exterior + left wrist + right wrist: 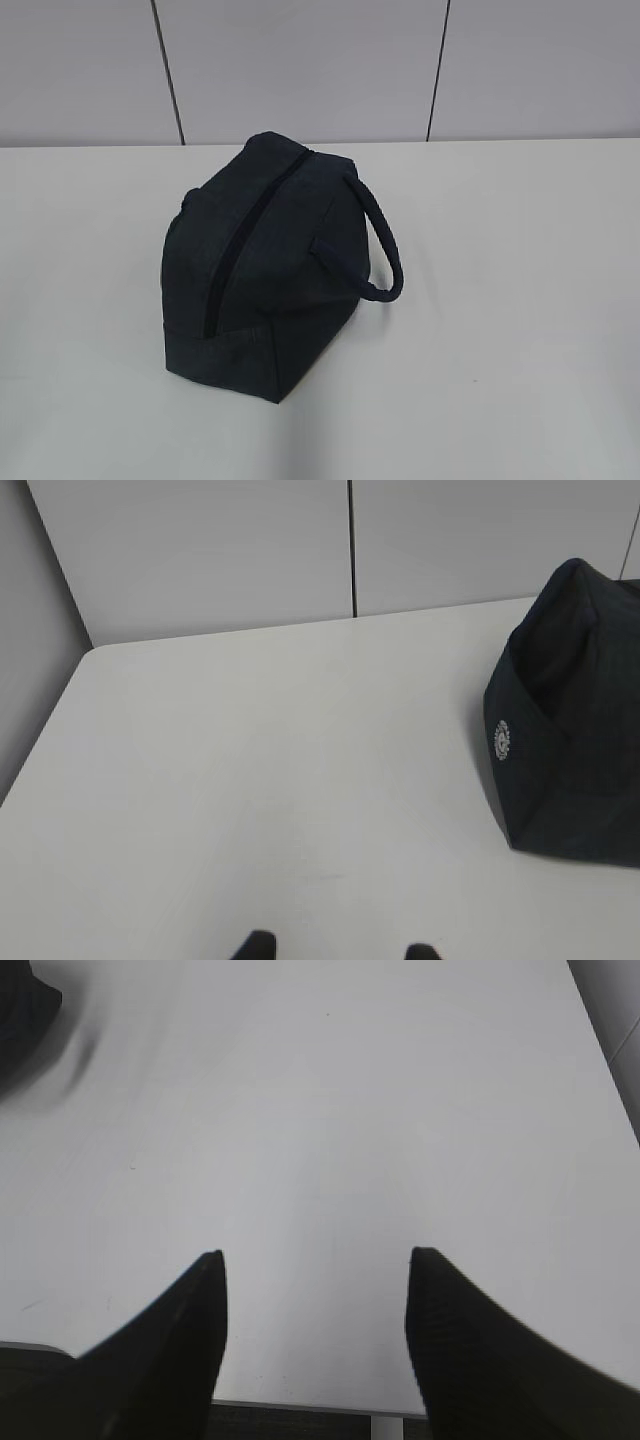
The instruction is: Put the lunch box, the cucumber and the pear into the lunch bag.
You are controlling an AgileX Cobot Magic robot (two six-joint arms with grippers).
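The dark navy lunch bag (pixel 262 265) stands mid-table in the exterior view, its top zipper (pixel 240 245) drawn shut and its padded loop handle (pixel 385 240) sticking out to the right. One end of the lunch bag (pixel 570 720) fills the right edge of the left wrist view, and a corner of it (pixel 25 1010) shows at the top left of the right wrist view. My left gripper (pixel 338 948) hovers open over bare table left of the bag. My right gripper (pixel 315 1260) is open near the table's front edge, holding nothing. The lunch box, cucumber and pear are out of view.
The white table (pixel 520 330) runs back to a grey panelled wall (pixel 300 60). Its left rear corner (pixel 95 650) shows in the left wrist view and its near edge (pixel 310 1407) in the right wrist view. Neither arm appears in the exterior view.
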